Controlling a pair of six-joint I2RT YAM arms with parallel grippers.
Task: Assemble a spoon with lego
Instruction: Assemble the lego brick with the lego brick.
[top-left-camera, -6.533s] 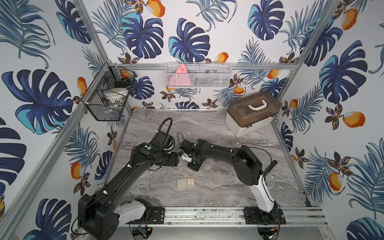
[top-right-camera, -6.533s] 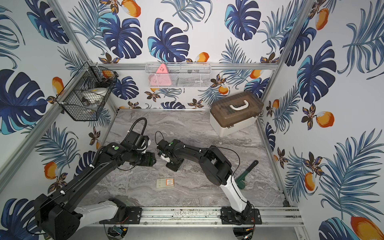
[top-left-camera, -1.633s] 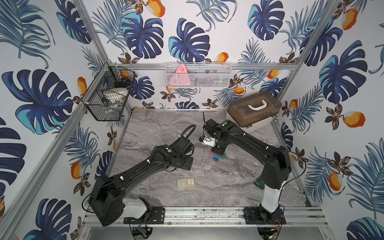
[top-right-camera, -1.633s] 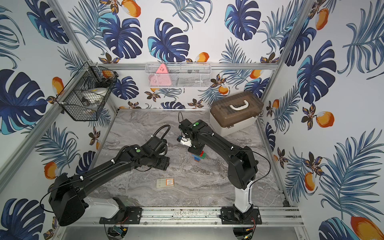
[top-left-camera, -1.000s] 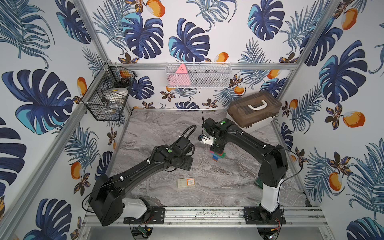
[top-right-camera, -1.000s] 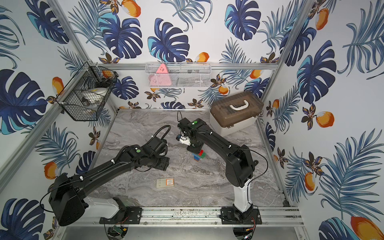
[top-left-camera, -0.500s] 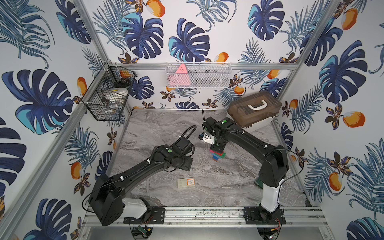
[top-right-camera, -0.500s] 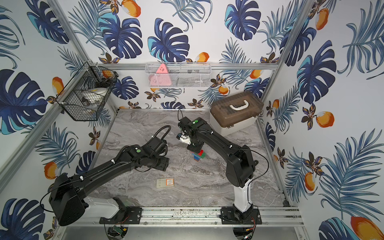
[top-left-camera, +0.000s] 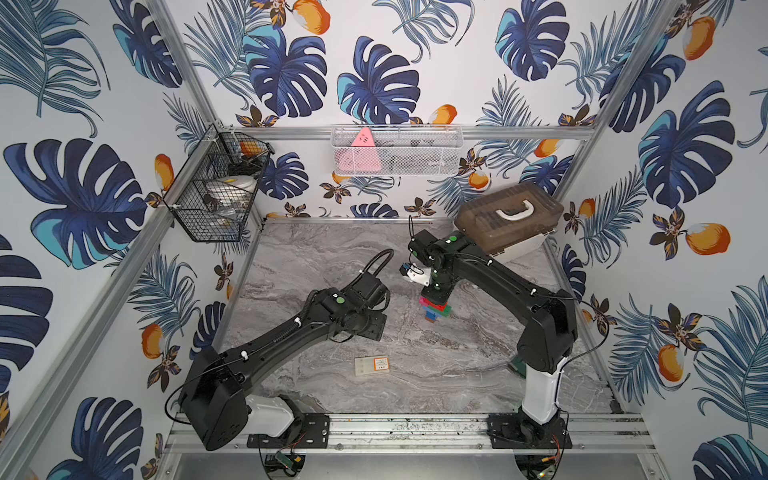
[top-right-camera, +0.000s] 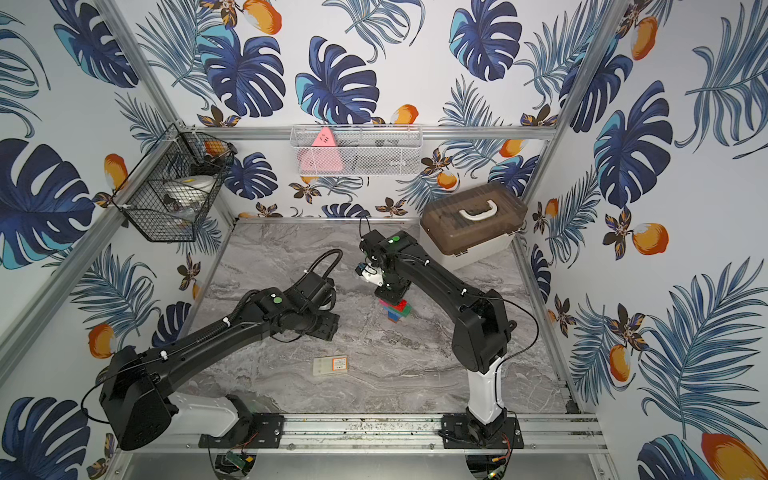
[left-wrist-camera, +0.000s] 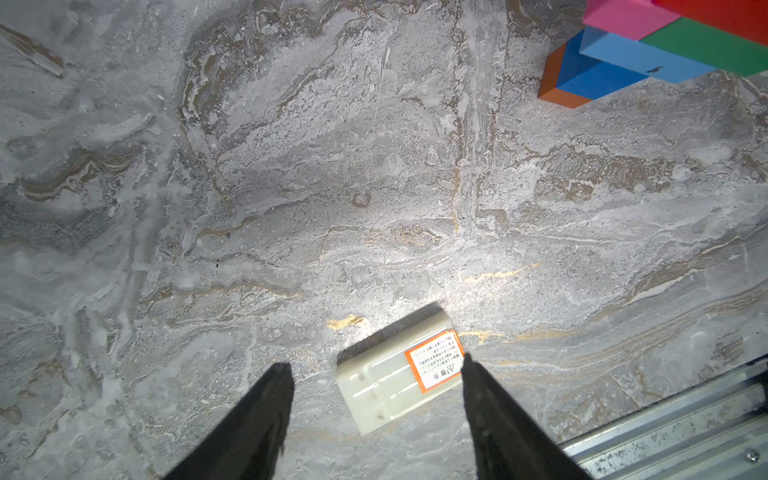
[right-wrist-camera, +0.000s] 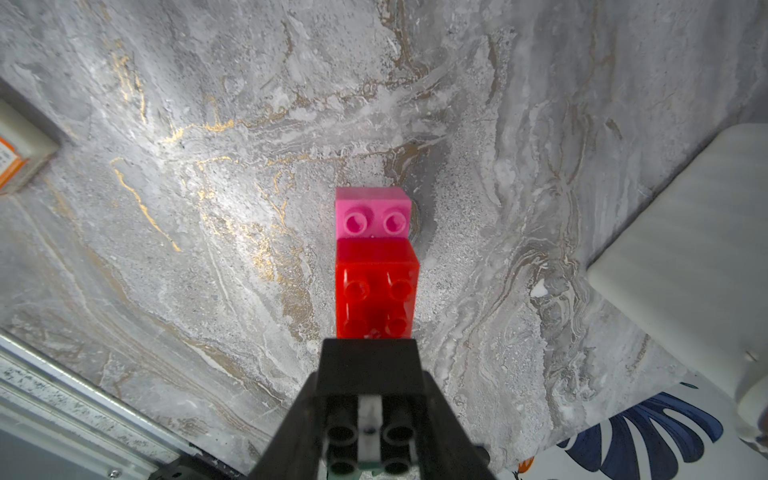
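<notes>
The right gripper (right-wrist-camera: 370, 386) is closed tight on the black brick (right-wrist-camera: 368, 357) that caps the spoon (top-left-camera: 434, 311); the spoon's long axis runs straight down from the jaws, stem lowest. The left gripper (left-wrist-camera: 376, 361) hangs roughly half open and empty near the box (left-wrist-camera: 386, 386). The spoon stands well apart from the box, toward the right arm (top-left-camera: 498, 278), so any release or press likely falls to it

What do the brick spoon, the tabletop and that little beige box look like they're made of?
Spoon: glossy moulded plastic with crisp studs; the red brick looks slightly translucent.
Tabletop: grey marble-look surface with gold veins, finely grainy and matte; stone or printed sheet, cannot tell.
Beige box: smooth semi-matte plastic, apparently, with a paper-like orange-bordered label.
</notes>
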